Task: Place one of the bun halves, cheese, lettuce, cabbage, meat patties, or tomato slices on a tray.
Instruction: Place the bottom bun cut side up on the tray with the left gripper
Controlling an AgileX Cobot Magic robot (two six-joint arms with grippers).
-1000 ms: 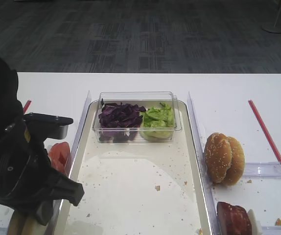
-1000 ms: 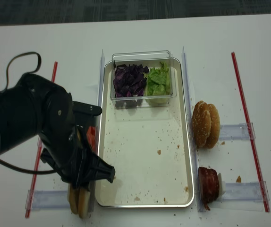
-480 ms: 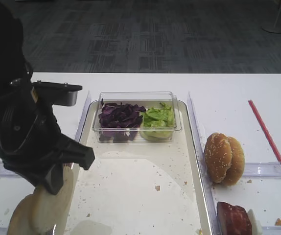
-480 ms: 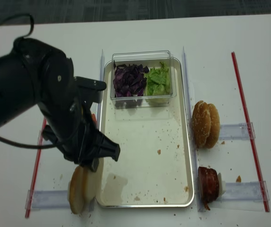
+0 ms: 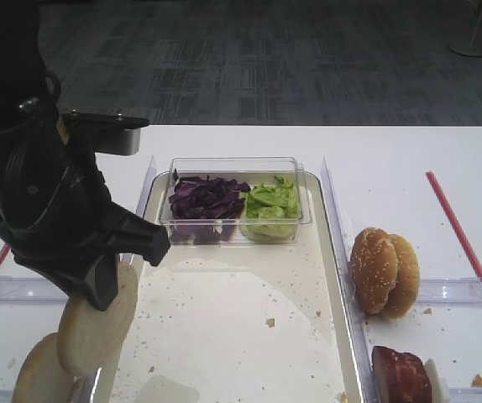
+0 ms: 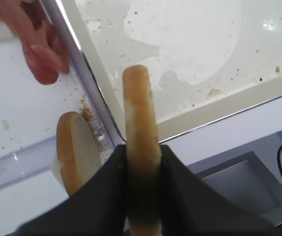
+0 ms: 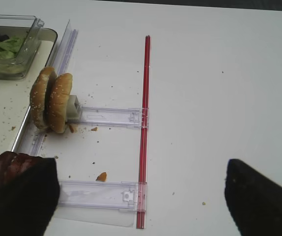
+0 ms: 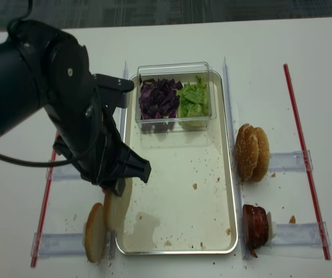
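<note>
Your left gripper is pinching the plain bun half on edge, jaws pressed against its two faces, and the bun hangs just over the left rim of the tray, near the tray's 8 o'clock corner. To do this step well, you should carry the bun toward 3 o'clock until it sits clear of the rim and over bare floor, lower it, and tilt it so a flat face meets the metal before you release; dropped on edge, it would likely roll or tip back over the rim. Keep it short of the clear box at the tray's 12 o'clock end, which holds the cabbage and lettuce. A second plain bun half stands in its rack just left of the tray; avoid brushing it. The tomato slices show only partly in the left wrist view, and the arm hides them in both high views. At 3 o'clock of the tray the sesame buns stand on edge, and the meat patties sit at 5 o'clock, cut off in the first high view. No cheese is identifiable. The right gripper shows only two dark finger edges, well apart, holding nothing.
</note>
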